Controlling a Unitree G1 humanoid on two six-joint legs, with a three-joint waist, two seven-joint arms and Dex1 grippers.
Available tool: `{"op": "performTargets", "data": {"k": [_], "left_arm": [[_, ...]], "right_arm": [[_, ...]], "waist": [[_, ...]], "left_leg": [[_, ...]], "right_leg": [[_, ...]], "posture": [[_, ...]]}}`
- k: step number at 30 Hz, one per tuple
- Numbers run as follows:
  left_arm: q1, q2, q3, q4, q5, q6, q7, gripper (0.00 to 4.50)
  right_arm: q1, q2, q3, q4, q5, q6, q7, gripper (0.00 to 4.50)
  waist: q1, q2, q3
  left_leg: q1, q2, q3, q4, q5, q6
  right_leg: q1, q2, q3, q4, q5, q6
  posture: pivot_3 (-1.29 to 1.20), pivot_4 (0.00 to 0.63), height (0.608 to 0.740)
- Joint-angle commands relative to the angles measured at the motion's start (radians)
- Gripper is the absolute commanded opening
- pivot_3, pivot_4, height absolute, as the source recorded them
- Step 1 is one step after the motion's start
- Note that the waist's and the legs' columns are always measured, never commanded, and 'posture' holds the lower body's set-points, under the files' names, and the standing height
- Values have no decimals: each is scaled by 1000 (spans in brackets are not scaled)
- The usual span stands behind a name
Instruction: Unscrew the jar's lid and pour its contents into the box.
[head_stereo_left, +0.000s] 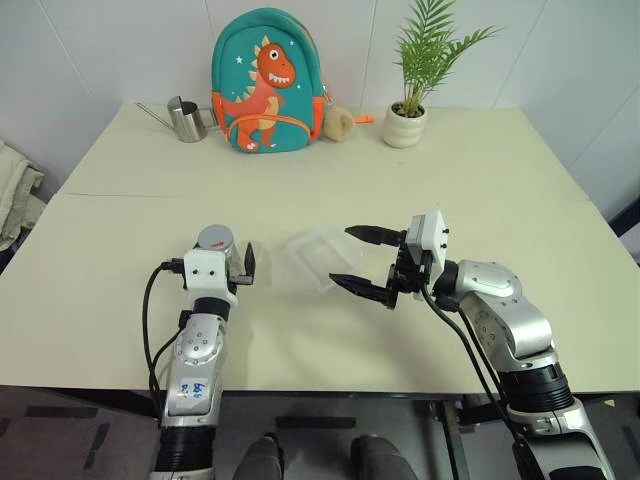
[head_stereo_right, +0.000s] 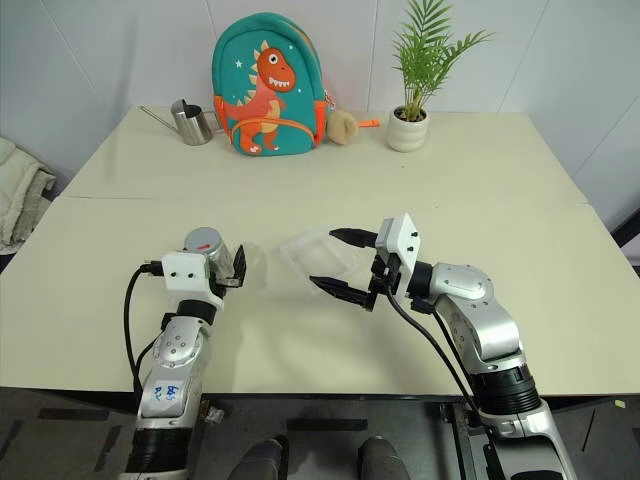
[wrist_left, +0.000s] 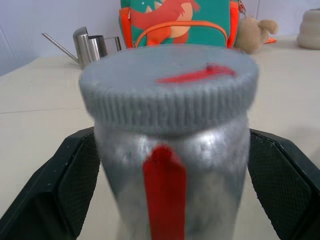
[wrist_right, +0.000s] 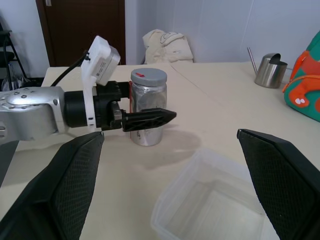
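**Jar between open fingers on a big pale surface**

The surface (head_stereo_left: 330, 180) is wide and cream coloured, with a seam running across it from left to right. White walls stand behind it. Along the far edge sit a steel watering can (head_stereo_left: 186, 119), a teal dinosaur backpack (head_stereo_left: 265, 85), a small plush toy (head_stereo_left: 339, 122) and a potted plant (head_stereo_left: 408, 118). A pile of pale cloth (head_stereo_left: 18, 190) lies off the left edge.

The near middle is where the work is. The jar (wrist_right: 148, 114) stands upright on the near left, with its grey lid (wrist_right: 148, 75) on. The left gripper (wrist_right: 134, 114) has its fingers apart, one on each side of the jar; you cannot tell if they touch it. The clear box (head_stereo_left: 320, 258) lies just right of the jar, between the two grippers. The right gripper (head_stereo_left: 362, 262) hangs above the near right rim of the box, fingers wide apart, holding nothing.

The far half and the right side of the surface have lots of bare room.
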Motion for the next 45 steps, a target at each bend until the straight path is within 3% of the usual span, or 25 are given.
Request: {"op": "performTargets", "data": {"k": [1,2,5,11,12,21,29,33,45], "left_arm": [[-28,0,-3,3,-6,-71,-1,4493],[-29,3,-8,2,-3,-73,-7,4493],[-17,1,-16,-2,4,-47,-4,3903],[16,-10,-7,-29,-1,-19,13,2077],[23,-11,-4,-34,-5,-16,13,1976],[15,43,36,-89,-102,13,-80,1976],[-133,357,126,-120,-523,269,-574,1976],[-189,472,88,-102,-626,370,-768,1976],[-273,437,-18,-66,-604,351,-886,1976]], "right_arm": [[4,2,-11,-40,7,-13,-10,4500],[6,2,-10,-40,7,-13,-11,4500],[8,2,-10,-41,7,-13,-12,4500],[3,6,-10,-31,3,-21,-17,4500],[2,7,-9,-29,2,-23,-16,4500],[-19,32,-6,-18,-3,-28,-17,4500],[-209,59,-7,-42,80,170,-76,4500],[-304,136,25,-37,102,254,-127,4500],[-441,242,105,22,79,421,-200,4500]], "waist": [[0,0,0],[0,0,0],[1,0,0],[0,0,0],[1,0,0],[-1,0,0],[-2,0,0],[-5,1,1],[-7,1,1]], "left_leg": [[0,0,0,0,0,0],[0,0,0,0,0,0],[0,0,0,0,0,0],[0,0,0,0,0,0],[0,0,0,0,0,0],[0,0,0,0,0,0],[0,0,0,-1,1,-1],[0,1,0,-4,1,-1],[-1,1,-2,-7,0,-1]], "right_leg": [[0,0,0,0,0,0],[0,0,0,0,0,0],[0,0,0,0,0,0],[0,0,0,0,0,0],[0,0,0,0,0,0],[0,0,0,0,0,0],[-1,0,0,1,0,0],[-2,0,-1,0,-1,-2],[-4,0,-2,1,-4,-3]], "posture": [[0,150,740],[0,150,740],[0,150,740],[0,150,740],[0,150,740],[0,150,740],[0,150,740],[0,150,740],[0,150,740]]}}
